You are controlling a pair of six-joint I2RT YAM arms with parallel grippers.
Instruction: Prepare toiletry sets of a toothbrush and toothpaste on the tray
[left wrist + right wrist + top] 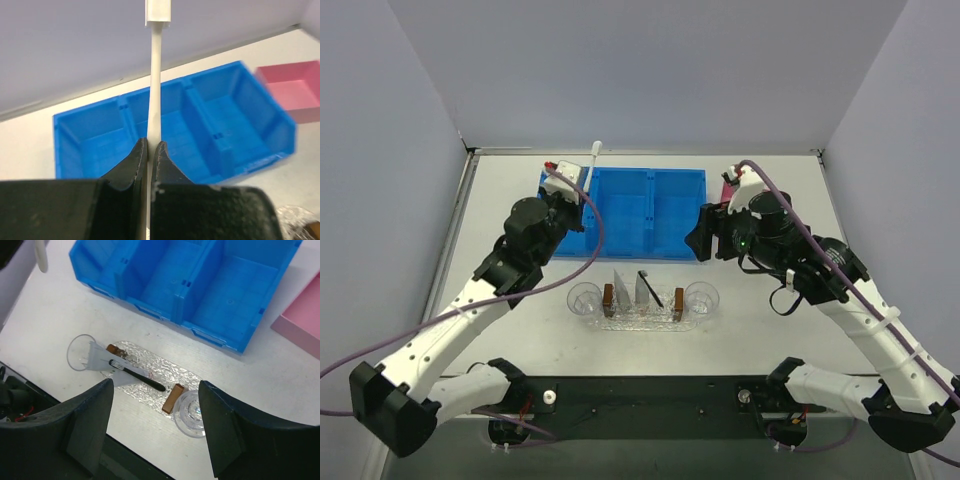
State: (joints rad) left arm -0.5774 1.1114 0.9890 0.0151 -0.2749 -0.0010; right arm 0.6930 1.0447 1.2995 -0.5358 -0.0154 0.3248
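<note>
My left gripper (572, 197) (151, 146) is shut on the handle of the white toothbrush (592, 165) (156, 75). It holds the brush upright above the left end of the blue bin. The clear glittery tray (655, 320) (170, 371) lies in front of the bin. On its left half lies flat silvery-white toothpaste (620, 285) (99, 358), seemingly two tubes fanned out. The black toothbrush (650, 288) (140, 378) rests across them. My right gripper (703, 236) (155, 386) hangs open above the tray's right part with nothing between its fingers.
The blue three-compartment bin (650, 215) (210, 125) (200, 285) stands behind the tray, its compartments bare. A pink box (295, 90) (305, 315) sits to its right. Two brown blocks (172, 397) (113, 348) and two clear cups (191, 412) (79, 352) flank the tray.
</note>
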